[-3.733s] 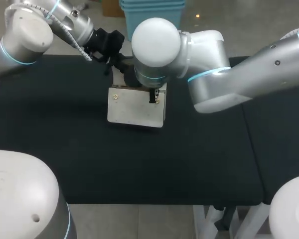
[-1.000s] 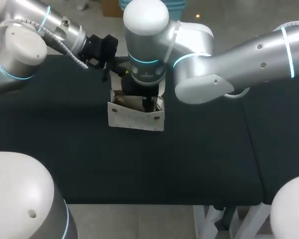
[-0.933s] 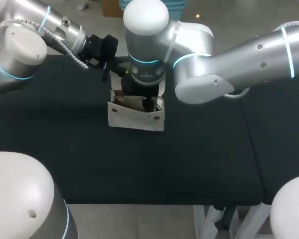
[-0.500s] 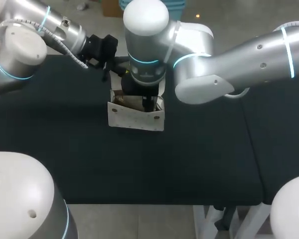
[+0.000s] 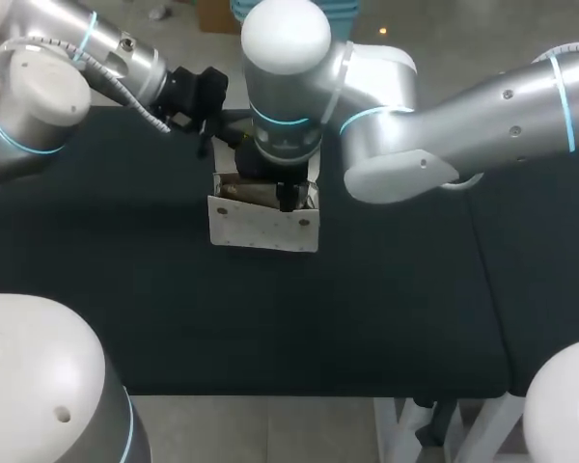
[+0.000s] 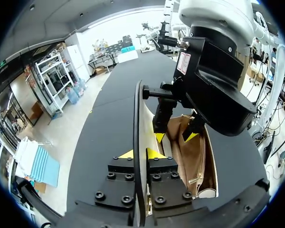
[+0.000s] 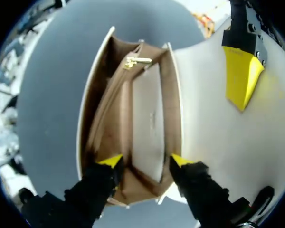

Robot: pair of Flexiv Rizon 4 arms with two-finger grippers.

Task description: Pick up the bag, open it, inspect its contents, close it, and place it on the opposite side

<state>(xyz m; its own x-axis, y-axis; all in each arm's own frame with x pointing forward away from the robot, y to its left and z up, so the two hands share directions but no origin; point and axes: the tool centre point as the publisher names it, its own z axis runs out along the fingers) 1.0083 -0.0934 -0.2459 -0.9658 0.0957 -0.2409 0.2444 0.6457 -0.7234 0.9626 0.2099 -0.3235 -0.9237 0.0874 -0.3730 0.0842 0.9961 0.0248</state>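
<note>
Left wrist view shows the closest risk first: the left end effector (image 6: 140,153) is clenched on one thin, dark-edged white wall of the bag (image 6: 187,159). A pinch on so little material could slip if that wall is pulled sideways, and the mouth would then fall shut. Just ahead of it, the right end effector (image 7: 146,161) is released, its yellow tips spread inside the open mouth on either side of a pale inner pocket (image 7: 149,123). From the right wrist view I cannot tell whether they press on the brown lining. If they do, lifting out at an angle could catch the lining or the pocket and drag the bag up with it. The two end effectors stand very near each other, so a careless retreat could knock one against the other. Farther along the opening lies a small gold zip pull (image 7: 133,61), another thing a fingertip might catch. The bag stands mouth-up on the black counter (image 5: 386,309), toward its far side near the middle. With only one wall held, an uneven tug could tip it over.
</note>
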